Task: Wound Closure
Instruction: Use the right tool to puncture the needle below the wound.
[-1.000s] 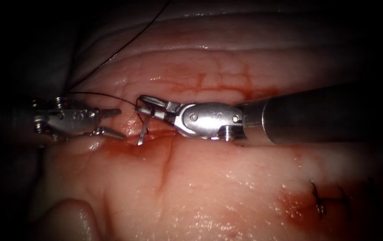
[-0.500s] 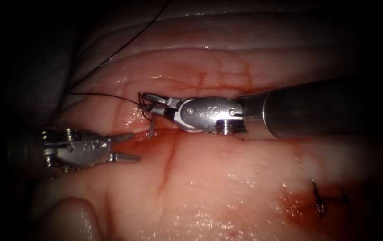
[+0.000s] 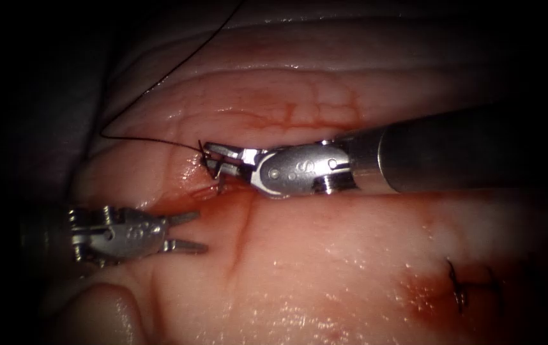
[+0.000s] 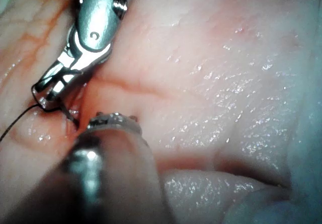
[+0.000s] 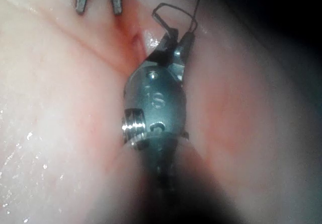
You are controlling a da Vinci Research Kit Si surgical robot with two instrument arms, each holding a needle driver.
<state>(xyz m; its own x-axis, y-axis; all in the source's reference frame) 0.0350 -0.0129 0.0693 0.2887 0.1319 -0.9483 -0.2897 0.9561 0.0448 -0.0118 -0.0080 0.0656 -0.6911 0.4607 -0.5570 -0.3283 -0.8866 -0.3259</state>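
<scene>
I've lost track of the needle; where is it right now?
In the endoscope view the needle is held near its thread end by the right hand, at the cut, its other end down in the tissue.

Tissue (image 3: 325, 255): cut (image 3: 239, 236), red fluid (image 3: 414, 294), thread (image 3: 140, 137) lying across.

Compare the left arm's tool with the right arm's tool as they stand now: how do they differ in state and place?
1. The left tool has open jaws holding nothing; the right tool is shut on the needle near its thread end.
2. The left tool hangs clear of the cut, to its left; the right tool sits at the cut's upper end, where the needle enters the tissue.
Both are metal needle drivers.
</scene>
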